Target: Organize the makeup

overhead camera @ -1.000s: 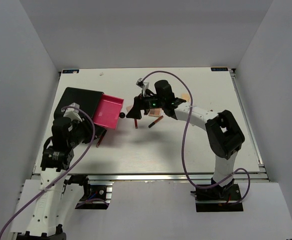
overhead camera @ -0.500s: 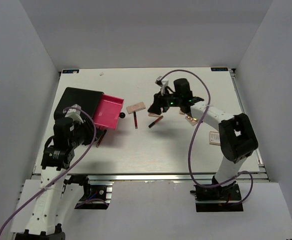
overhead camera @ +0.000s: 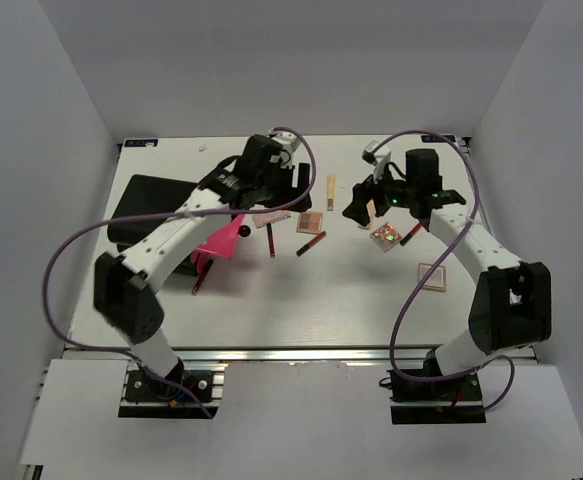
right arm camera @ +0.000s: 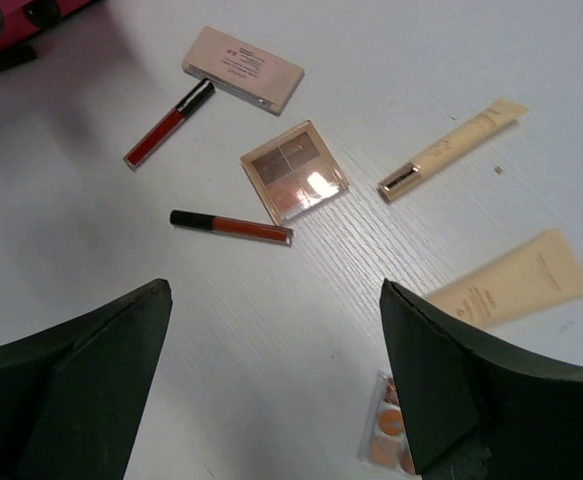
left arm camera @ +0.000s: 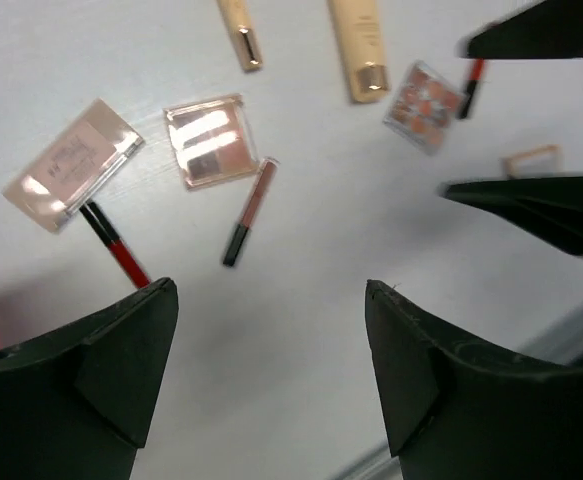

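Note:
The makeup lies scattered mid-table. There is a tan palette (overhead camera: 271, 217) (left arm camera: 71, 165) (right arm camera: 243, 68), a red stick (overhead camera: 270, 240) (left arm camera: 116, 250) (right arm camera: 166, 125), a square coppery palette (overhead camera: 309, 222) (left arm camera: 211, 140) (right arm camera: 294, 172), a lip-gloss stick (overhead camera: 311, 243) (left arm camera: 249, 212) (right arm camera: 231, 227), a slim beige tube (overhead camera: 330, 190) (right arm camera: 451, 150), a wide beige tube (left arm camera: 359, 50) (right arm camera: 516, 292) and an orange palette (overhead camera: 383, 237) (left arm camera: 426, 92). My left gripper (overhead camera: 293, 185) (left arm camera: 269, 290) hovers open and empty above them. My right gripper (overhead camera: 354, 207) (right arm camera: 273, 288) is open and empty, just right of the square palette.
A black box (overhead camera: 141, 205) with an open pink drawer (overhead camera: 216, 240) stands at the left. A red stick (overhead camera: 199, 278) lies by its front. Another palette (overhead camera: 433, 275) lies at the right. The right gripper's black fingers (left arm camera: 541, 205) show in the left wrist view.
My left arm has swung from its folded pose at the near left up over the box to the makeup. My right gripper has moved right, away from the drawer.

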`<state>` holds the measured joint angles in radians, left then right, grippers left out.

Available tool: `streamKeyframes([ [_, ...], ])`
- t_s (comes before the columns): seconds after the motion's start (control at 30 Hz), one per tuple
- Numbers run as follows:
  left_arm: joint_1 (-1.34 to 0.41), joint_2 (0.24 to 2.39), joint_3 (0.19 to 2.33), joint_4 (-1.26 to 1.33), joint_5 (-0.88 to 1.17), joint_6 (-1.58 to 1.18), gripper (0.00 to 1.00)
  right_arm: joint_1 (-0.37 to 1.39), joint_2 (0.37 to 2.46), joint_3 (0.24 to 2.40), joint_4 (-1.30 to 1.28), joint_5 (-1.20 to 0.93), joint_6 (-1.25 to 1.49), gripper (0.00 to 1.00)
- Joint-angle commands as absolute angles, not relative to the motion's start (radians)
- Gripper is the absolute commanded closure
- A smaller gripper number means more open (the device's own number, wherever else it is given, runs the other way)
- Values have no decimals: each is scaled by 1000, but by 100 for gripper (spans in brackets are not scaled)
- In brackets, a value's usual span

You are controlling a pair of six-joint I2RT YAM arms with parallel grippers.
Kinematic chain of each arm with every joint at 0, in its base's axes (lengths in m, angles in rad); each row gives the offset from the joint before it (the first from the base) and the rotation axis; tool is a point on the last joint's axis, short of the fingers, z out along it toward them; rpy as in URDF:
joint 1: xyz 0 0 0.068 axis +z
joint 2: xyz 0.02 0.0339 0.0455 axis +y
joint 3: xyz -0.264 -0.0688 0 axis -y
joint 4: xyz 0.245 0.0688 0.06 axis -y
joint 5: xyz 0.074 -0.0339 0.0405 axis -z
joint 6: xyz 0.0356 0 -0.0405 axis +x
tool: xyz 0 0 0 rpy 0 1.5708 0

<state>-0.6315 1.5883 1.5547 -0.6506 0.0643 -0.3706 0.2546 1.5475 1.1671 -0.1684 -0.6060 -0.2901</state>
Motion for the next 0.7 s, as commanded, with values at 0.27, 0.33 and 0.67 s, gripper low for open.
streamKeyframes([
  [0.27,-624,2015,1951,-721,-46,-118,14,144,1522,1166,-227,-269,-188,11],
  [0.33,-621,2057,1956,-698,-75,-97,15,143,1554,1167,-203,-183,-44,11],
  [0.67,-591,1926,1772,-477,87,-293,16,179,2015,1584,-384,72,273,13],
])
